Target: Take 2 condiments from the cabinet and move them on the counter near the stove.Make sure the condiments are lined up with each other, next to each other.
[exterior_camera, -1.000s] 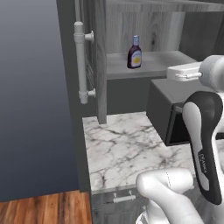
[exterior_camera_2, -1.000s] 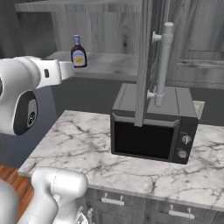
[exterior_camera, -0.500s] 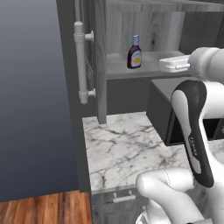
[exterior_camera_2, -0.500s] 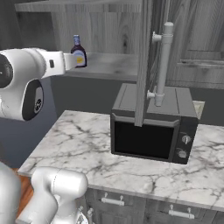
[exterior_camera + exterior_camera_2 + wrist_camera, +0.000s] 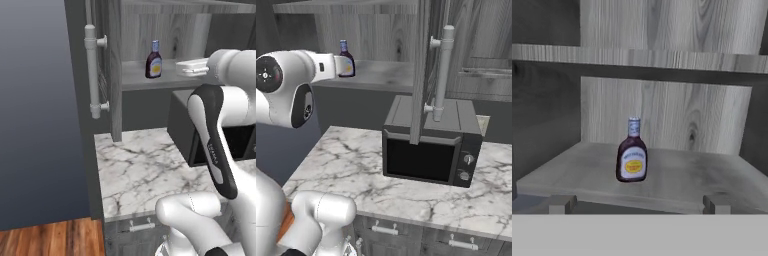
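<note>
Small dark brown sauce bottle w/ blue cap and yellow-white label [image 5: 632, 152] stands upright on lower shelf of tall grey wood-grain wall cabinet [image 5: 145, 30], nothing else near it on the shelf. Fingers [image 5: 634, 204] spread wide, empty, at the shelf's front edge, short of the bottle; tips barely show in hand view. Cabinet door w/ long pale bar handle [image 5: 92, 70] hangs open at left. Black box-shaped microwave [image 5: 428, 145] sits below the shelf on white grey-veined marble surface [image 5: 341, 165]. Second bottle: none in view.
</note>
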You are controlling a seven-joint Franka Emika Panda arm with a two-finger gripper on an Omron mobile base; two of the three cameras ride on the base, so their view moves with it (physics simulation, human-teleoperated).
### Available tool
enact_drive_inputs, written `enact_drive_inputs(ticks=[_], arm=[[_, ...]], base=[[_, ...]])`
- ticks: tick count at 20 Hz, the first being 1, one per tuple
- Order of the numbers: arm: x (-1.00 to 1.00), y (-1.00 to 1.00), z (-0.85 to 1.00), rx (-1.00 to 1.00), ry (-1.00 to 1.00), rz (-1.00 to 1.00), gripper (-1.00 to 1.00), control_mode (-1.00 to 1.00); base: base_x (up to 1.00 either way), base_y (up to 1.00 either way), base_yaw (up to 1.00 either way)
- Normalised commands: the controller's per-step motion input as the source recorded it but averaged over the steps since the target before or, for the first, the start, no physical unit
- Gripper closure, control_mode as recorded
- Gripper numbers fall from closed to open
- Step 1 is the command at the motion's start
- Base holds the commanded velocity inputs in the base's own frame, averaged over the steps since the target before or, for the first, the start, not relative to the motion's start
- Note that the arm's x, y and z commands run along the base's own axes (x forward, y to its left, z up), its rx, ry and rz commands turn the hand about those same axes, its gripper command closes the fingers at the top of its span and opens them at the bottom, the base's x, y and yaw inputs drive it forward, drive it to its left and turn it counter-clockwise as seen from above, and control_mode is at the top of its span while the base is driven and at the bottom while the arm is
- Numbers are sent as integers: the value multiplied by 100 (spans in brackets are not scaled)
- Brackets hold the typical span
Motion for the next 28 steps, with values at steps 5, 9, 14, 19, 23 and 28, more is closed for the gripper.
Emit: enact_drive_inputs(ticks=[5, 9, 14, 19, 23, 28], arm=[[24, 5, 5, 0, -9, 1, -100, -100], [23, 2, 6, 0, -1, 0, -100, -100], [21, 0, 0, 0, 0, 1, -100, -100], [17, 8, 0, 0, 0, 0, -100, -100], [19, 5, 0, 0, 1, 0, -100, -100], [18, 2, 0, 0, 3, 0, -100, -100]], base=[[0, 0, 0], [0, 0, 0], [0, 0, 0], [0, 0, 0], [0, 0, 0], [0, 0, 0]])
